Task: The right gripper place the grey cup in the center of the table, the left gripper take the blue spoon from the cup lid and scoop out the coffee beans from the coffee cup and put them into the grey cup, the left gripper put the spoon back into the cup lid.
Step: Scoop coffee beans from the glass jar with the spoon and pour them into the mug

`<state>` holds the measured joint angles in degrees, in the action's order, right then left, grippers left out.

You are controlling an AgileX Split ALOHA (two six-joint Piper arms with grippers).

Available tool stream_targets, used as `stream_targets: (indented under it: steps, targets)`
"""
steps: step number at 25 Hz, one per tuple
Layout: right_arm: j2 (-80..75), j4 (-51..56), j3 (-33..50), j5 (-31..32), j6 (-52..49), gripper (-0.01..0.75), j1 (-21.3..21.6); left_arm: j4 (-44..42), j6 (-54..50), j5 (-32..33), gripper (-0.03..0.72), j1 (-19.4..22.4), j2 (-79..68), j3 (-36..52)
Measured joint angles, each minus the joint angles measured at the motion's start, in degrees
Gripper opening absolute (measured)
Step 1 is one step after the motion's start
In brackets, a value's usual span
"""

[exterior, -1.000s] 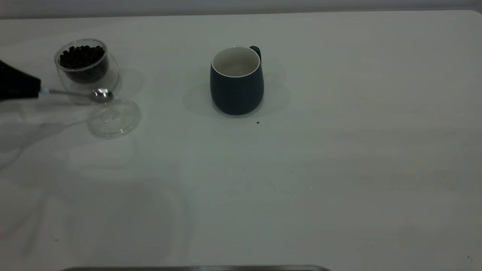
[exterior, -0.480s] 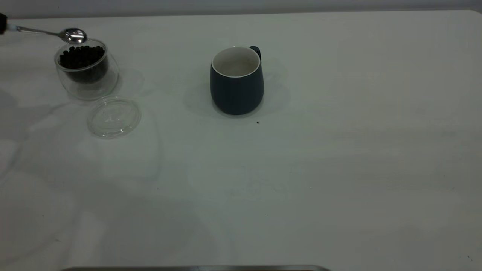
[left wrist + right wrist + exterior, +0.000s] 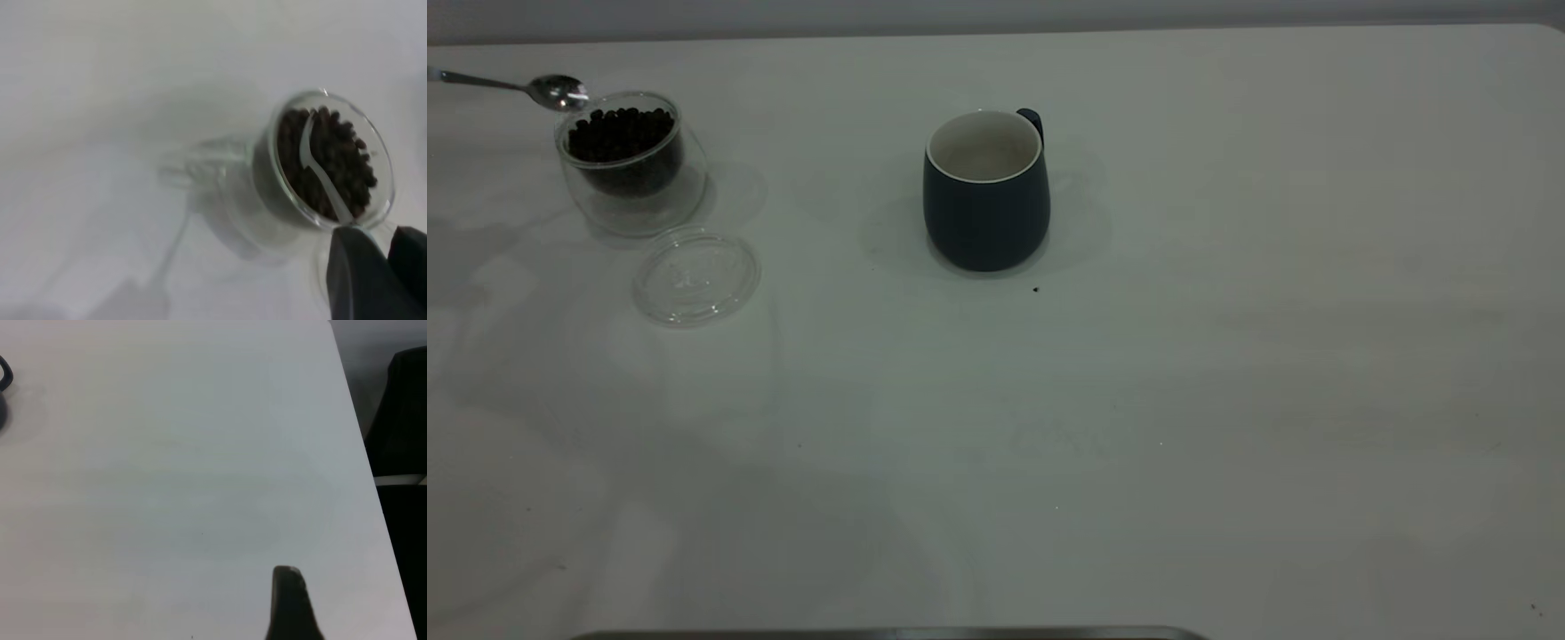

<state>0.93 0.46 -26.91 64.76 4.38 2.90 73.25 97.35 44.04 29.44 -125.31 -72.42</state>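
The grey cup (image 3: 985, 213) stands upright near the middle of the table (image 3: 1138, 400), and its inside looks empty. The coffee cup (image 3: 633, 173) stands at the far left, holding a heap of coffee beans (image 3: 621, 133). The cup lid (image 3: 696, 276) lies flat and empty just in front of it. The blue spoon (image 3: 551, 89) hangs in the air with its bowl at the coffee cup's far-left rim. In the left wrist view my left gripper (image 3: 375, 241) is shut on the spoon (image 3: 313, 160), whose bowl lies over the beans (image 3: 340, 167). My right gripper (image 3: 288, 603) hovers over bare table at the right.
A dark speck (image 3: 1035, 289) lies just in front of the grey cup. The table's right edge (image 3: 360, 433) is near the right gripper, with a dark object (image 3: 403, 413) beyond it. The grey cup's handle (image 3: 4, 373) shows at the edge of the right wrist view.
The spoon rose from beside the lid to above the coffee cup, then shifted left and dipped slightly. The left gripper has left the exterior view. The grey cup and lid stayed put.
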Motion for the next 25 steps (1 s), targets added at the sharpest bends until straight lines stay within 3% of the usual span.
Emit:
stream_targets:
  steps: [11, 25]
  targets:
    - [0.0, 0.0, 0.0, 0.0, 0.0, 0.459, 0.0, 6.1, 5.9, 0.2, 0.122, -0.2, -4.4, 0.0]
    - [0.0, 0.0, 0.0, 0.0, 0.0, 0.459, 0.0, 5.7, 2.5, 0.0, 0.122, -2.1, -6.1, 0.0]
